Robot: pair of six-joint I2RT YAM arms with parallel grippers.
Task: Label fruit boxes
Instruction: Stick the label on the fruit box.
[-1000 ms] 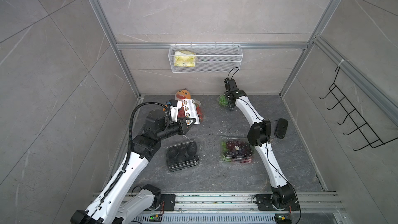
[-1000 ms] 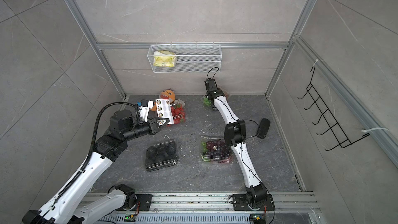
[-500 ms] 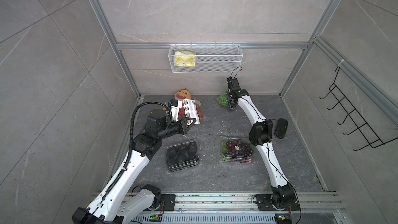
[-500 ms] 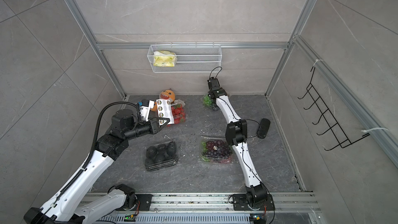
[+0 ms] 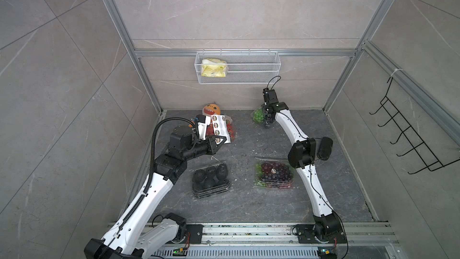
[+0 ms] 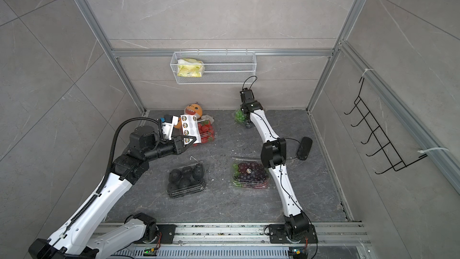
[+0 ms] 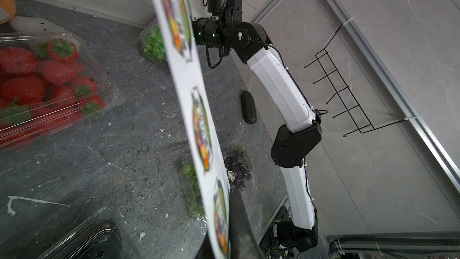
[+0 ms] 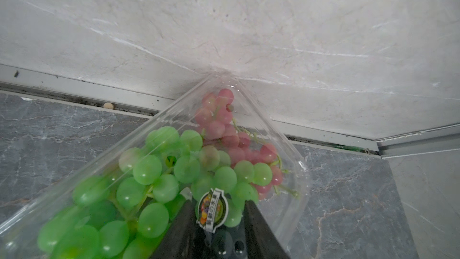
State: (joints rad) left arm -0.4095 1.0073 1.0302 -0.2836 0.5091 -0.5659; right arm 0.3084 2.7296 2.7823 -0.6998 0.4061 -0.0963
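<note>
White arm links (image 5: 159, 190), black joints (image 5: 302, 155), black corrugated cable conduit (image 5: 171, 119).

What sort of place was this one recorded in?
Most likely a lab test cell: grey tiled walls in an aluminium frame, a mounting rail at the front, a wire basket and hook rack.

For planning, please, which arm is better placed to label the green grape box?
Likely right: the right gripper is at the green grape box, a sticker on the lid, its jaws part open and empty; the left gripper clamps the sticker sheet.
</note>
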